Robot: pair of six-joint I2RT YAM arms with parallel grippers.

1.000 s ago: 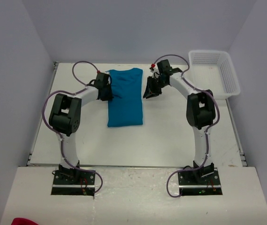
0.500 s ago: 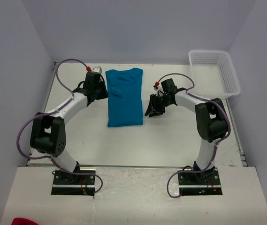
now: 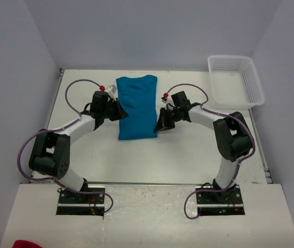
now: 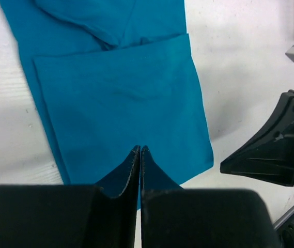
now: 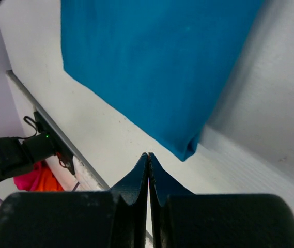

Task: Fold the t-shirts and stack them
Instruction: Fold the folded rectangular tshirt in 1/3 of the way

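We are looking at a white bench [image 3: 188, 155] boxed in by pale lilac walls, with a white mesh basket [image 3: 261, 97] sitting at its far right corner. The teal-blue t-shirt [image 3: 136, 106] is lying folded into a long rectangle on the far half of the bench, between the 2 arms. The left fingers [image 3: 119, 111] are sitting at its left edge, about halfway along. The right fingers [image 3: 161, 121] are sitting just beside its right edge, near the front corner.

The top view is not showing how the fingers stand; the wrist views are. In the left wrist view, the left fingers [image 4: 130, 168] are pressing together, tips over the t-shirt [image 4: 121, 98] close to its edge. We are seeing no cloth between them, and we cannot tell whether they are touching it. That view is also showing a folded layer lying on top, and the right fingers [image 4: 271, 150] waiting beyond the corner. In the right wrist view, the right fingers [image 5: 139, 178] are closed on nothing, tips over bare bench just short of the t-shirt [image 5: 157, 67] corner. A pink cloth [image 5: 33, 181] is showing past the bench edge.
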